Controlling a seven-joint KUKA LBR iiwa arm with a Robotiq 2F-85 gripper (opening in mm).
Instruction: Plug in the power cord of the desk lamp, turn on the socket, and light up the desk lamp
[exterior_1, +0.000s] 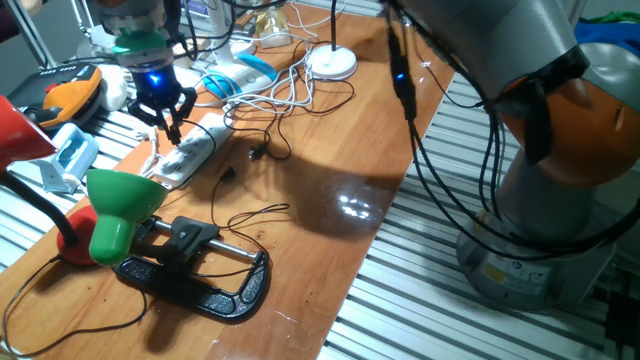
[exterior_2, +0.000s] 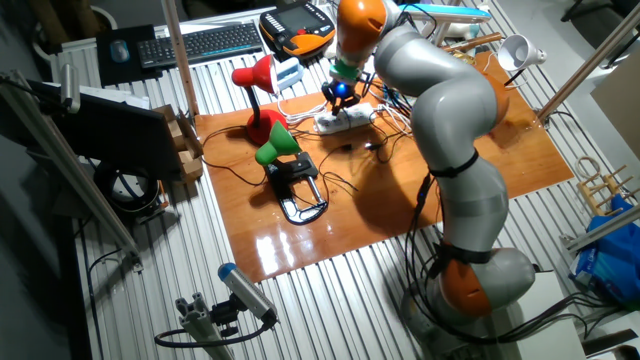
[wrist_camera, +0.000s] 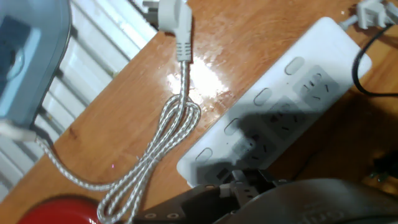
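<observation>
Gripper over the socket, plugging-in step in hand

The gripper (exterior_1: 168, 118) hangs just above the near end of the socket (exterior_1: 190, 152), fingers narrow; what they hold, if anything, I cannot tell. A white plug (wrist_camera: 174, 15) on its braided cord (wrist_camera: 168, 134) lies beside the socket (unplugged). Likely next: seat a plug squarely in an outlet; the green lamp (exterior_1: 120, 205) stands near the socket.

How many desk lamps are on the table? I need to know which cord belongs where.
3: a green lamp with its clamp lying on the tabletop, a red lamp just behind it, a white lamp at the far end. Others may be hidden.
</observation>
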